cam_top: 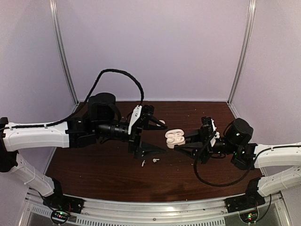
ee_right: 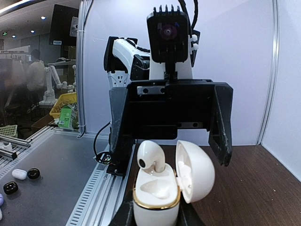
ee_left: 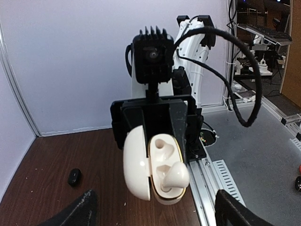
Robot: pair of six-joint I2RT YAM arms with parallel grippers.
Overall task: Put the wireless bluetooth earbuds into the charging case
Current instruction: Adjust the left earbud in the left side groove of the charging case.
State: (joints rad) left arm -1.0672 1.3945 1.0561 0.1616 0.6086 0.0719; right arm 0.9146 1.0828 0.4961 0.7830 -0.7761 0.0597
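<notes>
The right gripper (cam_top: 183,142) is clamped on the open charging case (ee_right: 156,200), its fingers cut off at six o'clock in its own view. A white earbud (ee_right: 151,160) stands half seated in one pocket. The left gripper (cam_top: 161,136), jaws wide apart, faces the case from nine o'clock in the top view. Two pale earbuds (cam_top: 155,160) on the table (cam_top: 94,174) are too small to make out.

Brown wooden table (cam_top: 94,175), pale walls (cam_top: 155,47)

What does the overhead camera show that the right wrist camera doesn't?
Only the overhead view shows two whitish earbuds lying loose on the table. The right wrist view shows a white earbud standing in the case, not fully seated. Both show the open charging case held by the right gripper, with the left gripper open facing it.
</notes>
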